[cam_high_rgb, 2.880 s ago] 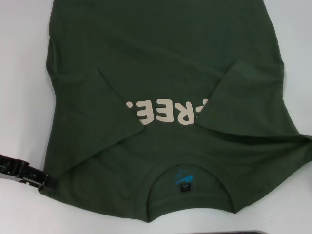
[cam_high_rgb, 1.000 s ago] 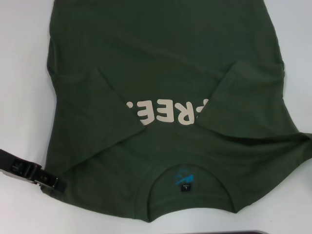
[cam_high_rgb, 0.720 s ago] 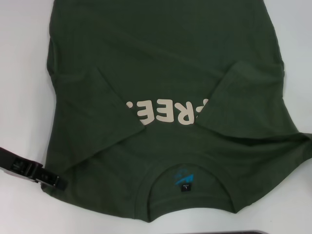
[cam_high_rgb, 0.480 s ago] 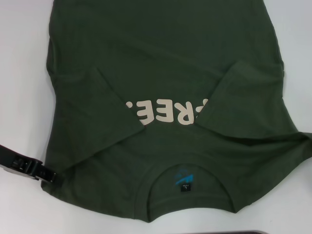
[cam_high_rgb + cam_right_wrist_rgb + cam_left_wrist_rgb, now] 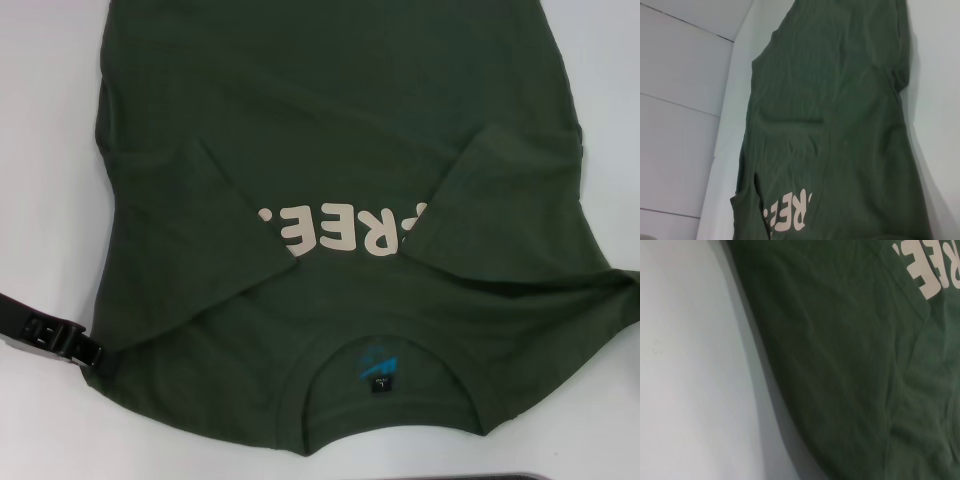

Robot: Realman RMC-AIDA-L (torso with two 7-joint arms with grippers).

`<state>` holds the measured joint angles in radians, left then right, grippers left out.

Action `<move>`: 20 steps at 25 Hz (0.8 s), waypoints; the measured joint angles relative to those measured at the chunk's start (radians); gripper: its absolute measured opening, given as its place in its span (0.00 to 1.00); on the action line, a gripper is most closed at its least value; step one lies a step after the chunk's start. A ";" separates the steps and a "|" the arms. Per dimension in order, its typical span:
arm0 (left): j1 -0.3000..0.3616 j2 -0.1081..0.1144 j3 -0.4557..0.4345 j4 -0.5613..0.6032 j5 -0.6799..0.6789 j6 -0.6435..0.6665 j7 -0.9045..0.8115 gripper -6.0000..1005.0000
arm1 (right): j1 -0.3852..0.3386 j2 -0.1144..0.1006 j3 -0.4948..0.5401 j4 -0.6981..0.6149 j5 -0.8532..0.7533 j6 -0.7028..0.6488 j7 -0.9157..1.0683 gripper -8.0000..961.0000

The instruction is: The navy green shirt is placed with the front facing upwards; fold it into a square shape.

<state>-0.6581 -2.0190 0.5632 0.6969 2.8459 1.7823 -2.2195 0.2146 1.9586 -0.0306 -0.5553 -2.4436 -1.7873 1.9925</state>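
shirt: we see the navy green shirt (image 5: 340,200) flat on the white table (image 5: 50,150), sleeves folded inward | handling: soft, light, limp (likely to sag) | grip: shoulder corners beside the collar (image 5: 385,385) | left gripper (image 5: 88,352): at shirt's left shoulder edge, finger state unclear | right gripper: unseen

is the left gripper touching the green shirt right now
Touching. In the head view the left gripper meets the navy green shirt at its near left shoulder corner, with no table showing between them.
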 joint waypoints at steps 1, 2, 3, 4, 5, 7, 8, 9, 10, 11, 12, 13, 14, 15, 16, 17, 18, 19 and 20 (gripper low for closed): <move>0.000 0.000 0.000 0.000 0.000 0.000 0.000 0.11 | 0.000 0.000 0.000 0.000 0.000 0.000 0.000 0.09; -0.001 0.000 0.001 0.000 -0.001 0.003 0.000 0.09 | 0.000 0.000 0.000 0.000 0.000 0.000 0.000 0.09; -0.001 0.000 0.001 0.000 -0.001 0.004 0.000 0.08 | 0.000 0.000 0.000 0.000 0.000 0.000 0.000 0.09; -0.001 0.000 0.002 0.001 0.000 0.006 0.000 0.06 | 0.000 0.000 0.000 0.000 0.000 0.001 0.000 0.09; -0.002 0.001 0.002 0.002 0.001 0.009 0.000 0.04 | 0.001 0.000 0.000 0.000 0.000 0.001 0.000 0.09; -0.003 0.004 0.003 0.004 0.005 0.016 0.001 0.04 | 0.001 0.000 0.000 0.000 0.000 0.003 0.000 0.09; -0.004 0.006 0.003 0.006 0.005 0.021 0.003 0.04 | 0.001 0.000 0.000 0.000 0.000 0.003 0.000 0.09; -0.005 0.009 0.003 0.009 0.006 0.029 0.007 0.04 | 0.000 0.000 0.000 0.000 0.000 0.004 0.000 0.09; -0.006 0.012 0.004 0.013 0.006 0.039 0.012 0.04 | -0.002 0.000 0.000 0.000 0.000 0.005 0.000 0.09; -0.006 0.015 0.005 0.017 0.006 0.047 0.016 0.04 | -0.006 0.000 0.001 0.000 0.000 0.007 -0.001 0.09; -0.007 0.019 0.006 0.019 0.006 0.052 0.019 0.04 | -0.010 0.001 0.002 0.000 0.000 0.009 -0.003 0.09; -0.009 0.022 0.007 0.022 0.006 0.060 0.024 0.04 | -0.013 0.002 0.003 0.000 0.000 0.011 -0.005 0.09; -0.011 0.025 0.008 0.024 0.006 0.064 0.027 0.04 | -0.016 0.004 0.005 0.001 0.000 0.012 -0.006 0.09; -0.013 0.026 0.010 0.025 0.007 0.066 0.030 0.04 | -0.019 0.005 0.006 0.001 0.000 0.013 -0.007 0.09; -0.014 0.027 0.011 0.027 0.007 0.068 0.032 0.04 | -0.021 0.007 0.006 0.001 0.000 0.014 -0.008 0.09; -0.016 0.028 0.014 0.028 0.007 0.069 0.034 0.04 | -0.024 0.009 0.007 0.001 0.000 0.015 -0.009 0.09; -0.018 0.029 0.018 0.029 0.007 0.070 0.036 0.04 | -0.025 0.010 0.008 0.002 0.000 0.016 -0.010 0.09; -0.019 0.030 0.021 0.029 0.007 0.071 0.037 0.04 | -0.027 0.012 0.008 0.002 0.000 0.018 -0.011 0.09; -0.020 0.031 0.025 0.030 0.007 0.073 0.039 0.04 | -0.028 0.013 0.008 0.002 0.000 0.021 -0.012 0.09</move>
<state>-0.6785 -1.9877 0.5880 0.7268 2.8531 1.8557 -2.1800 0.1866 1.9719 -0.0226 -0.5537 -2.4435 -1.7663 1.9809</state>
